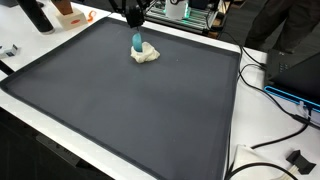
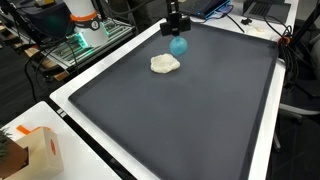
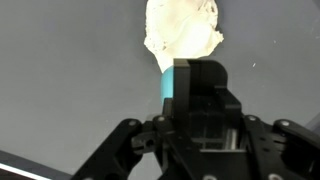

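Grip looks firm: my gripper is closed on a teal object, held near one edge of the dark mat. A white lump lies on the mat just beside it; in the wrist view the white lump sits right past the teal object, but they do not touch

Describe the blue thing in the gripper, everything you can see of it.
The blue thing is small, teal, smooth and rounded, plastic-looking. The gripper holds it by the top, which it hides. It stands upright over the dark mat beside a cream lump; an exterior view shows a gap between them. It is held well above the mat.
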Robot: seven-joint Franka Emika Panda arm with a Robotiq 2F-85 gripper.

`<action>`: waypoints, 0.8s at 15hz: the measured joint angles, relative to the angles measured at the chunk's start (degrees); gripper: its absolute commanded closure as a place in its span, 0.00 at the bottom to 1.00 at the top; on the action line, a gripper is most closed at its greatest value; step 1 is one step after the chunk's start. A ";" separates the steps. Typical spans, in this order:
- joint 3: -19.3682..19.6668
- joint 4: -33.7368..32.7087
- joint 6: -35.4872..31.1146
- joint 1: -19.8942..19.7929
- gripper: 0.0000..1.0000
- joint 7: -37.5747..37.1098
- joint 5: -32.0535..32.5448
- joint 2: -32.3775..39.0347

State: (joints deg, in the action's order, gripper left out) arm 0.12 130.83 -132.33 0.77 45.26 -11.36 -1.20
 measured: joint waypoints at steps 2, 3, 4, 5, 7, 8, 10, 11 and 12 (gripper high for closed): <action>0.63 0.62 0.00 -0.45 0.75 4.79 -4.15 -0.19; 0.95 0.89 0.00 -0.65 0.75 7.19 -6.22 -0.25; 1.31 1.23 0.00 -0.81 0.75 9.54 -8.21 -0.35; 1.66 1.60 0.01 -0.98 0.75 11.91 -10.18 -0.47; 2.34 2.28 0.09 -1.38 0.75 16.40 -13.76 -0.76; 2.68 2.66 0.19 -1.60 0.75 18.54 -15.38 -0.89; 3.44 3.32 1.10 -2.06 0.75 22.69 -18.55 -0.98; 3.87 3.57 1.91 -2.36 0.75 24.64 -20.11 -0.98; 4.32 3.82 2.84 -2.65 0.75 26.52 -21.63 -0.98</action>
State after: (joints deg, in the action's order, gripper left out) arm 4.45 134.65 -129.50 -1.88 71.78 -32.98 -2.18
